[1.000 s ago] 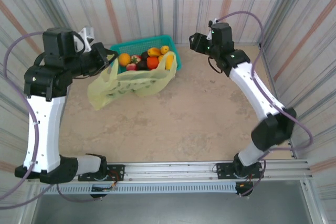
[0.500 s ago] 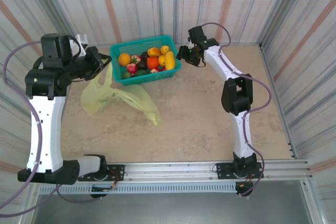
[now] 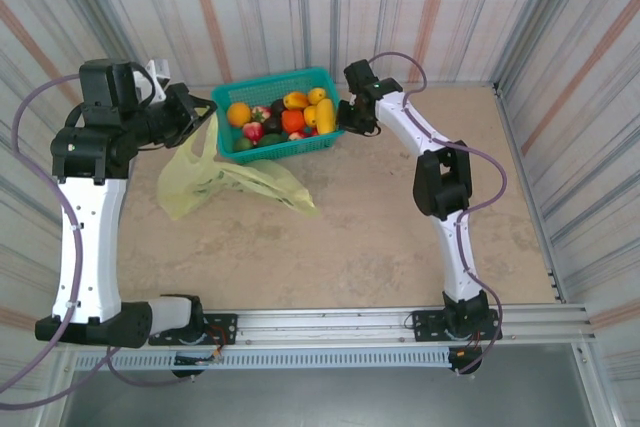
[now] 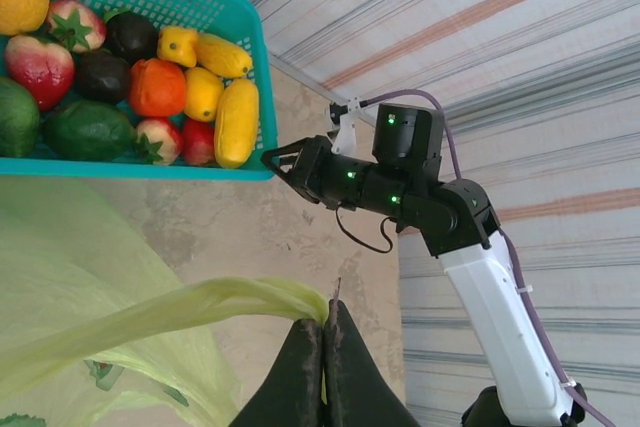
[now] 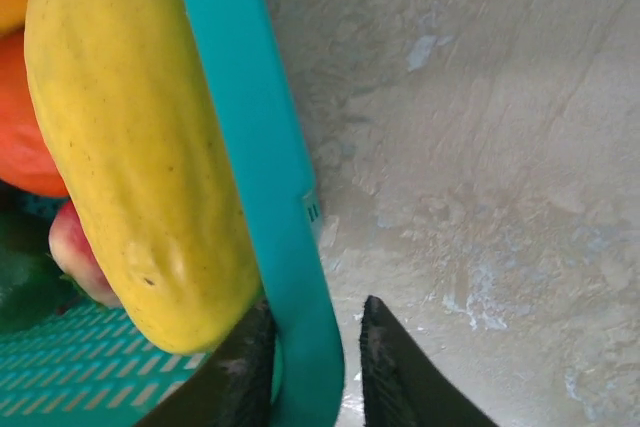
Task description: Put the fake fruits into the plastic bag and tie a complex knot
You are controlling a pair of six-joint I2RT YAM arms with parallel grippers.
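Note:
The fake fruits [image 3: 285, 115] lie in a teal mesh basket [image 3: 280, 151] at the back of the table. Among them are orange, yellow, red and dark green ones [image 4: 160, 87]. The plastic bag [image 3: 230, 182] sags pale yellow-green on the table in front of the basket. My left gripper [image 4: 325, 312] is shut on one of its handle strips [image 4: 200, 302] and holds it up at the left [image 3: 205, 112]. My right gripper [image 5: 318, 309] straddles the basket's right rim [image 5: 250, 147], one finger inside beside a long yellow fruit [image 5: 130, 147], the other outside with a slim gap.
Corrugated striped walls close the table at the back and on both sides. The bare beige tabletop [image 3: 380, 227] stretches in front of the bag and to the right. The right arm's black wrist [image 4: 400, 162] reaches in just right of the basket.
The right arm swung left and down to the basket's right rim, and its jaws narrowed around it. The bag dropped off the basket and slumped onto the table, with the left gripper still holding its handle.

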